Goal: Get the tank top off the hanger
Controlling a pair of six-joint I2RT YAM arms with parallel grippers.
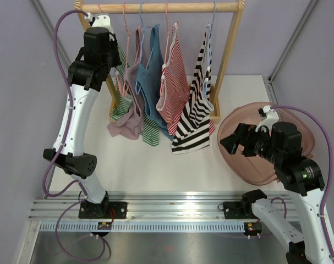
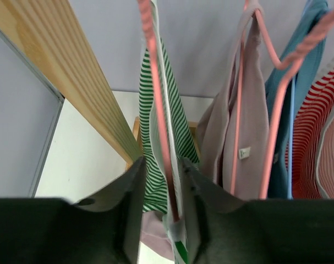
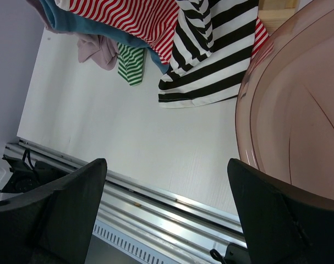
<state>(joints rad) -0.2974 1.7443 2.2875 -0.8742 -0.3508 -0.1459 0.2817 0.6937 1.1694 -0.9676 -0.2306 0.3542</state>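
A green-and-white striped tank top [image 2: 182, 129] hangs on a pink hanger [image 2: 155, 99] at the left end of the wooden rack [image 1: 161, 7]; in the top view this tank top [image 1: 120, 104] shows just below my left gripper [image 1: 118, 69]. In the left wrist view my left gripper [image 2: 162, 184] has narrowed its jaws around the hanger's arm and the top's strap. Both lie against the right finger [image 2: 197, 203], and a gap remains at the left finger [image 2: 131, 203]. My right gripper [image 1: 228, 142] hangs wide open and holds nothing, beside the basin's left rim.
Further right on the rail hang a mauve top [image 1: 131, 118], a blue one [image 1: 153, 88], a red-striped one [image 1: 175, 88] and a black-and-white striped one [image 1: 197, 115]. The rack's left post [image 2: 78, 77] is close to my left fingers. A pink basin [image 1: 299, 118] sits at the right.
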